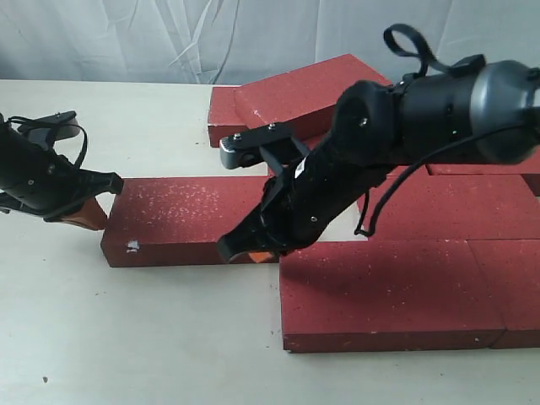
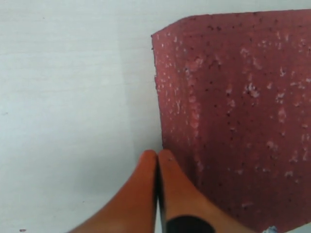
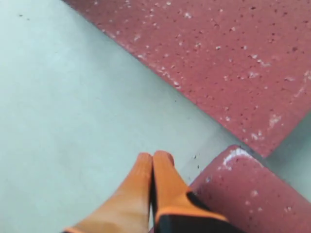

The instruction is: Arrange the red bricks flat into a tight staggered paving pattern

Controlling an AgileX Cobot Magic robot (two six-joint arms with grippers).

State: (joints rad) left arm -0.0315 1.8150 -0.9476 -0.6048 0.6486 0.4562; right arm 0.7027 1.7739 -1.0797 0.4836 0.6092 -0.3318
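Note:
One loose red brick lies flat at the middle left, apart from the laid group. My left gripper is shut and empty, its orange tips against that brick's left end; the left wrist view shows the left gripper beside the brick's edge. My right gripper reaches across, shut and empty, low at the loose brick's front edge near the corner of a laid front brick. In the right wrist view the right gripper is over bare table between a brick face and a rounded brick corner.
More red bricks lie flat at the right and front right. One brick rests tilted on others at the back, next to a small brick end. The pale table is bare at the front left. A white cloth hangs behind.

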